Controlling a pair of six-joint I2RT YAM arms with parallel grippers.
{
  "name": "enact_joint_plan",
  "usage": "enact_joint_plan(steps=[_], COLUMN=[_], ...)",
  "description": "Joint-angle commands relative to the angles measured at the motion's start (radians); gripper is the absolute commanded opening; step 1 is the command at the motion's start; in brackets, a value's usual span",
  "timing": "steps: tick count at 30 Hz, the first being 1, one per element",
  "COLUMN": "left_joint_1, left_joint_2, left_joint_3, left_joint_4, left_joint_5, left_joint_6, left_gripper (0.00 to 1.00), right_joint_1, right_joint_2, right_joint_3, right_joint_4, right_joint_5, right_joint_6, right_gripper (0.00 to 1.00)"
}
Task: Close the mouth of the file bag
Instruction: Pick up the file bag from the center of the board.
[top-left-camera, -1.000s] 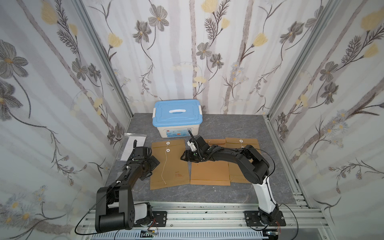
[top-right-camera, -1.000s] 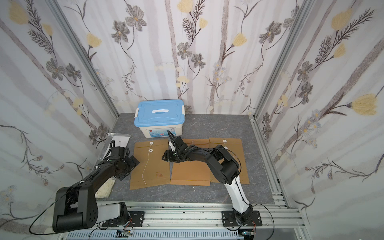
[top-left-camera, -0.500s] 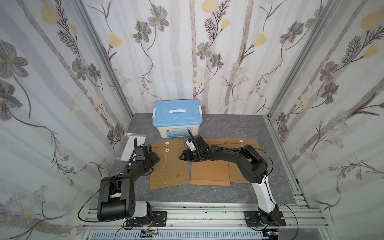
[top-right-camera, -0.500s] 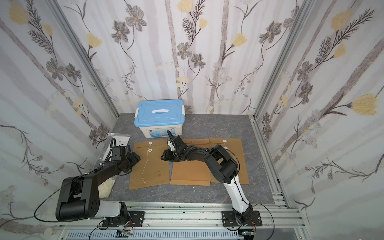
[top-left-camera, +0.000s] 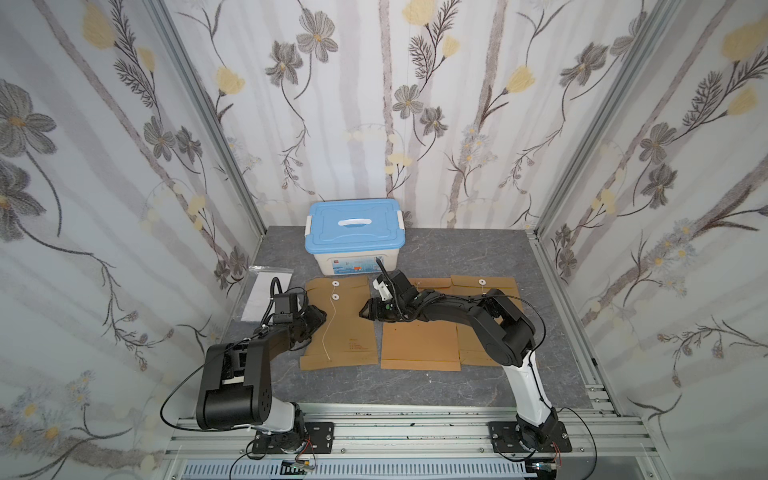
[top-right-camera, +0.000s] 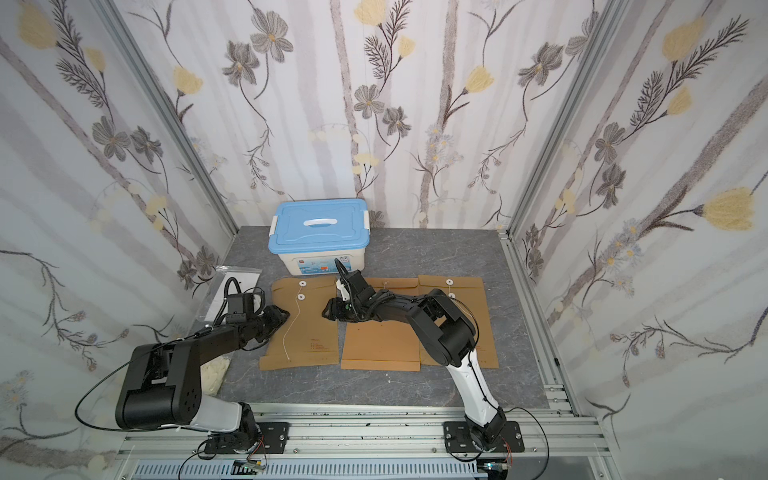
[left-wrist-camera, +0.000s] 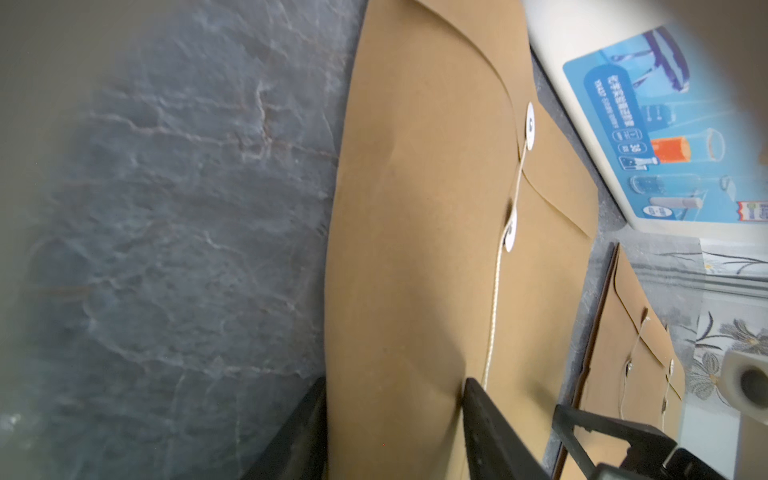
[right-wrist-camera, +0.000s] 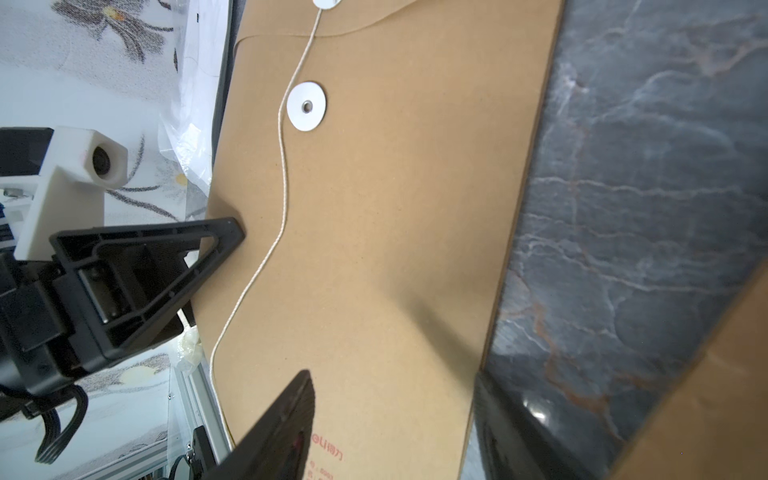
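Since a second ago the left arm has reached forward, carrying the left claw (top-left-camera: 320, 316) from beside the file bag (top-left-camera: 353, 320) to the bag's left edge. The left wrist view shows its jaws a middling way apart, one finger (left-wrist-camera: 478, 415) on the brown paper and the other on the grey worktop (top-left-camera: 457, 253) just off the edge. The right claw (top-left-camera: 363, 311) has barely shifted. It sits at the bag's opposite edge with a similar gap, one finger on the paper and one beside it, and nothing is lifted. The file bag lies on the worktop with its left side bowed up, left of centre and just in front of the blue-lidded box (top-left-camera: 353, 232). It is the leftmost of three brown envelopes, with the middle envelope (top-left-camera: 419, 345) and the far envelope (top-left-camera: 498, 286) to its right. Its flap is folded down, and the white string (top-left-camera: 331, 328) runs from the upper disc (top-left-camera: 335, 283) past the lower disc (top-left-camera: 335, 297) — loose down the bag's face. A clear plastic sleeve (top-left-camera: 266, 295) lies by the left wall.
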Motion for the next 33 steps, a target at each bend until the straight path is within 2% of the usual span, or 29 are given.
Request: enact_joint_plan(steps=[1, 3, 7, 10, 13, 19, 23, 24, 26, 27, 33], left_joint_1=[-0.008, -0.008, -0.007, -0.007, -0.007, -0.005, -0.004, 0.0, 0.008, 0.01, 0.019], left_joint_2=[-0.018, -0.039, -0.094, -0.136, -0.153, -0.156, -0.178, -0.181, -0.195, -0.201, -0.248], left_joint_3=[-0.016, -0.014, -0.002, 0.018, 0.033, 0.015, 0.017, 0.018, 0.012, 0.007, -0.01], left_joint_4=[-0.203, -0.221, -0.288, -0.37, -0.435, -0.414, -0.443, -0.459, -0.465, -0.468, -0.462], left_joint_5=[0.076, 0.065, 0.038, -0.014, -0.069, -0.071, -0.116, -0.132, -0.14, -0.151, -0.17], left_joint_6=[-0.029, -0.032, -0.047, -0.034, -0.014, -0.036, -0.037, -0.04, -0.044, -0.049, -0.052], left_gripper=[0.48, 0.39, 0.4, 0.44, 0.58, 0.59, 0.61, 0.63, 0.84, 0.91, 0.98], right_joint_1=[0.004, 0.004, -0.005, -0.009, -0.009, -0.009, -0.013, -0.015, -0.015, -0.016, -0.016], right_joint_2=[0.014, 0.012, 0.006, -0.003, -0.002, 0.003, 0.003, 0.004, 0.003, 0.003, 0.007], right_joint_3=[-0.011, -0.011, -0.027, -0.034, -0.028, -0.021, -0.02, -0.02, -0.02, -0.02, -0.017], right_joint_4=[-0.097, -0.095, -0.074, -0.075, -0.089, -0.099, -0.106, -0.107, -0.106, -0.107, -0.102], right_joint_5=[0.001, -0.001, -0.008, -0.005, 0.003, 0.0, 0.002, 0.002, 0.002, 0.001, -0.004], right_joint_6=[0.008, 0.01, 0.022, 0.018, 0.008, 0.004, 0.004, 0.004, 0.002, 0.003, 0.004], right_gripper=[0.63, 0.63, 0.63, 0.63, 0.63, 0.63, 0.63, 0.63, 0.63, 0.63, 0.63])
